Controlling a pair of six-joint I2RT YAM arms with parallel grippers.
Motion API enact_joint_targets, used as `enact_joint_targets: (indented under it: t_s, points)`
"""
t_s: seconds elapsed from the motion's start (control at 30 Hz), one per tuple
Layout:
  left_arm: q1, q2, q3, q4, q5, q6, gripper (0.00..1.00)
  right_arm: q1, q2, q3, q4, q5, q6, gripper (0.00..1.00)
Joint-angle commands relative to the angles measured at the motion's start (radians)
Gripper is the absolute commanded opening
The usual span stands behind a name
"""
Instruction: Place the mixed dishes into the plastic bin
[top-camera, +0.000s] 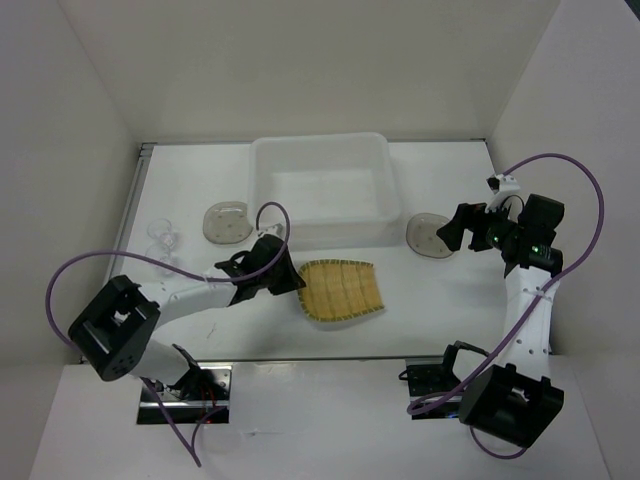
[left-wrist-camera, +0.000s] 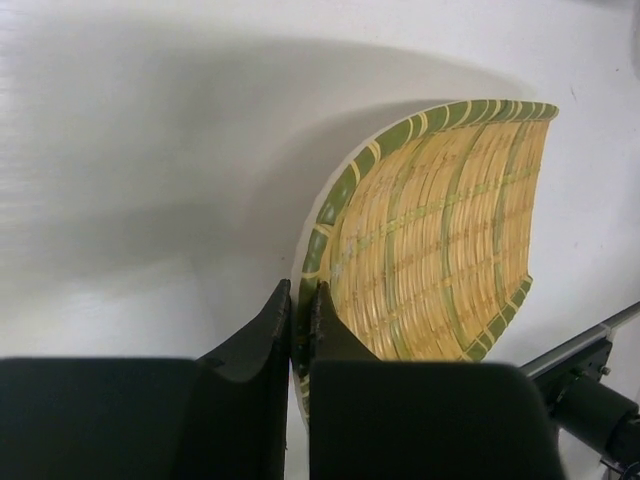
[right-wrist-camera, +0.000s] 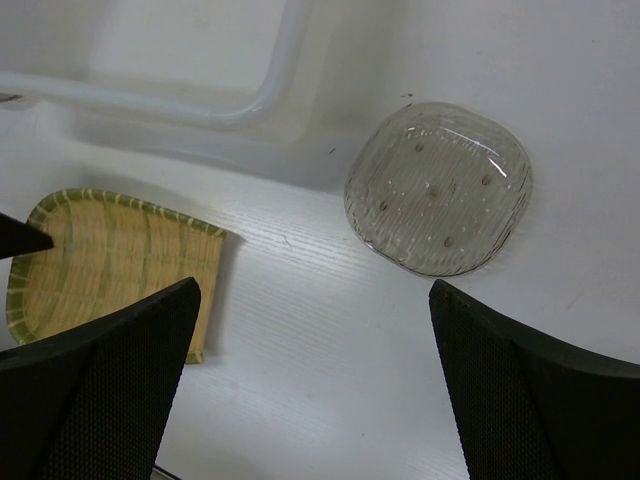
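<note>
The plastic bin (top-camera: 325, 195) sits on the table (top-camera: 440, 310), toward its far side. The plate (top-camera: 343, 290) lies in front of the bin, near its front wall. The left dish (top-camera: 226, 221) lies just beside the bin's front left corner, and the cup (top-camera: 163, 238) lies farther left. The right dish (top-camera: 430, 236) lies just beside the bin's front right corner.

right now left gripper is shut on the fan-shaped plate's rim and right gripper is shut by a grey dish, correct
No: the right wrist view shows the right gripper open by the grey dish. The left gripper is shut on the fan-shaped plate at its rim.
</note>
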Motion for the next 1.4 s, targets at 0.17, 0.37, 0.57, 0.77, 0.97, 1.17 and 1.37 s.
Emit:
enact_joint_targets:
  t_s: [0.17,0.37,0.57,0.77,0.97,1.17,1.37]
  points:
    - [-0.003,-0.287,0.145,-0.328,-0.091,0.129,0.0,0.003,-0.031,0.0,0.021,-0.019,-0.012,1.0]
    - [0.006,-0.367,0.341,-0.474,-0.059,0.198,0.0,0.003,-0.05,0.0,0.031,-0.019,-0.003,1.0]
    - [0.006,-0.356,0.432,-0.497,0.016,0.208,0.0,0.003,-0.068,0.0,0.031,-0.01,-0.003,1.0]
    - [0.052,-0.311,0.6,-0.555,0.027,0.251,0.0,0.003,-0.079,0.0,0.04,-0.001,0.007,1.0]
    - [0.117,-0.113,0.89,-0.635,0.109,0.31,0.0,0.003,-0.079,0.0,0.04,-0.001,0.016,1.0]
    - [0.209,0.021,0.996,-0.635,0.191,0.34,0.0,0.003,-0.079,-0.009,0.04,0.008,0.016,1.0]
    - [0.367,0.211,1.166,-0.678,0.286,0.399,0.0,0.003,-0.079,-0.009,0.04,0.008,0.016,1.0]
